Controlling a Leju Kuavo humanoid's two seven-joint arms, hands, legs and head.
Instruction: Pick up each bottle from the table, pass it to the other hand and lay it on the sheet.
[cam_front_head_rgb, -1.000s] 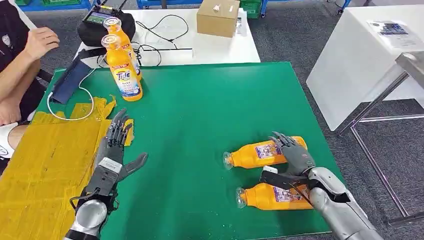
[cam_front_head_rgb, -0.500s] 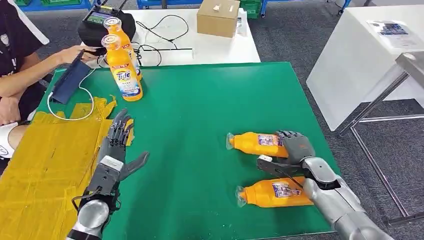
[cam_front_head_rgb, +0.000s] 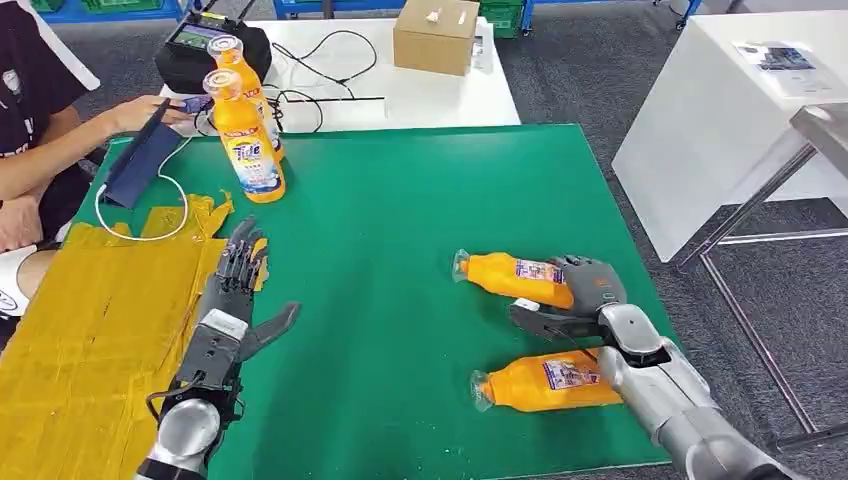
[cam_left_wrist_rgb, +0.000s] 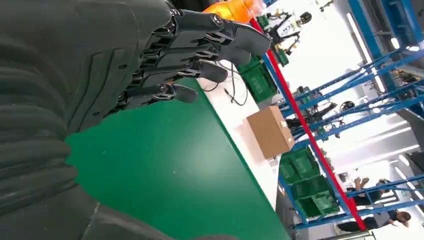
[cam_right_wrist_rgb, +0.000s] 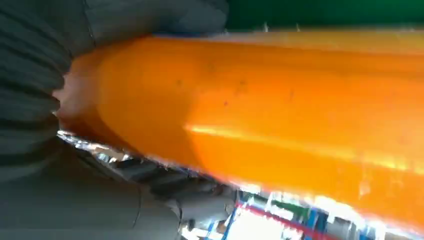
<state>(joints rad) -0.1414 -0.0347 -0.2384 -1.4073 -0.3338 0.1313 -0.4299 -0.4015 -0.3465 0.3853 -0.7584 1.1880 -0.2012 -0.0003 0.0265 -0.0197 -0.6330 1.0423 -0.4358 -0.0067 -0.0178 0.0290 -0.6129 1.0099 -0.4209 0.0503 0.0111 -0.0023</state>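
Observation:
My right hand (cam_front_head_rgb: 585, 292) grips the base end of an orange bottle (cam_front_head_rgb: 512, 277), which still lies on the green table (cam_front_head_rgb: 400, 230), cap pointing left. In the right wrist view the same orange bottle (cam_right_wrist_rgb: 280, 120) lies across the palm. A second orange bottle (cam_front_head_rgb: 545, 382) lies on the mat just in front of that hand, beside my right forearm. Two more orange bottles (cam_front_head_rgb: 243, 135) stand upright at the far left of the mat. My left hand (cam_front_head_rgb: 232, 300) rests open at the edge of the yellow sheet (cam_front_head_rgb: 90, 330), fingers (cam_left_wrist_rgb: 200, 47) stretched out, holding nothing.
A person sits at the left, a hand (cam_front_head_rgb: 140, 112) touching a blue pouch (cam_front_head_rgb: 140, 160) by a white cable. Behind the mat, a white table carries a cardboard box (cam_front_head_rgb: 436, 35), a black device (cam_front_head_rgb: 205, 45) and cables. Another white table (cam_front_head_rgb: 740, 110) stands at the right.
My right hand closed around the far lying bottle, turning it a little to the left. The person's hand moved down to the blue pouch. My left hand stayed still.

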